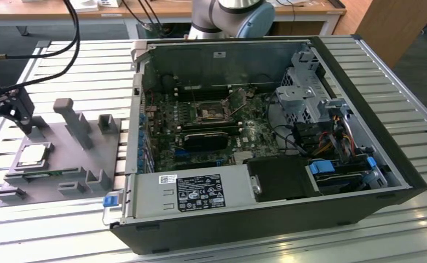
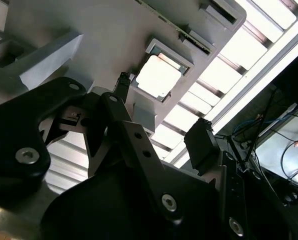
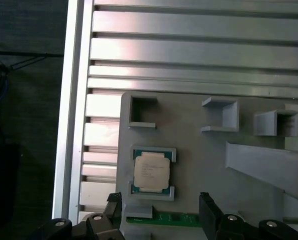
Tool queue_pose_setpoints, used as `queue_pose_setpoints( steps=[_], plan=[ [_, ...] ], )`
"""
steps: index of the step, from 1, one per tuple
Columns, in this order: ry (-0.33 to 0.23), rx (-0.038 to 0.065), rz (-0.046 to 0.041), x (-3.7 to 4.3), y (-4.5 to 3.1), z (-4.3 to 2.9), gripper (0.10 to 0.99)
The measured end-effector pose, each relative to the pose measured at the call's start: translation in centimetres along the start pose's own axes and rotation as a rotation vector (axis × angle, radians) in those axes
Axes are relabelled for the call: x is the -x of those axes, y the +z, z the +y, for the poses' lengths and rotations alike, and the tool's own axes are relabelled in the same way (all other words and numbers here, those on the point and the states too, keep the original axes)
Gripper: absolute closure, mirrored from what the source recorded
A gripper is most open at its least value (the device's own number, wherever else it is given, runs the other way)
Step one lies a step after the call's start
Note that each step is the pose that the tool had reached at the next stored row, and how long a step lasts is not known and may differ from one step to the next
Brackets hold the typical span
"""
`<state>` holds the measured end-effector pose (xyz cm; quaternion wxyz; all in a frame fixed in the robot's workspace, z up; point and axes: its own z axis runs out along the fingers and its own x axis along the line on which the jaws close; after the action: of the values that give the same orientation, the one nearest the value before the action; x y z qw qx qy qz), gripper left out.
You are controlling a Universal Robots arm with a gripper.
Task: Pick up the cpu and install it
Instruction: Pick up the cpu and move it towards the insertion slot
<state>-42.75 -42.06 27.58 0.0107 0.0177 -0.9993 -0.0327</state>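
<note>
At the exterior view's left, the gripper (image 1: 23,125) hangs above the grey fixture tray (image 1: 71,161), fingers (image 3: 207,210) apart and holding nothing. The cpu (image 1: 33,155) lies flat in its recess on the tray, silver plate up, near the fingertips but apart from them. Further right, on the slatted aluminium table (image 1: 82,60), lies the open computer case (image 1: 221,55), its motherboard (image 1: 257,137) exposed

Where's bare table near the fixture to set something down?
Bare slats of the table lie below the fixture tray in the exterior view, and above it toward the far edge. Crowded: the tray itself, with posts, the cpu and the gripper overhead; the computer case sits close beside.
</note>
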Motion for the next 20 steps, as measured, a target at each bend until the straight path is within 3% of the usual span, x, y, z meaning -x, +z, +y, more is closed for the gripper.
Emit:
queue_pose_setpoints(
  steps=[11, 20],
  plan=[
    [-0.010, 0.000, 0.0009, 0.03, 1.95, -0.32, 0.369],
    [-0.004, 0.000, 0.0009, 0.06, 3.08, -0.37, 0.369]
  ],
)
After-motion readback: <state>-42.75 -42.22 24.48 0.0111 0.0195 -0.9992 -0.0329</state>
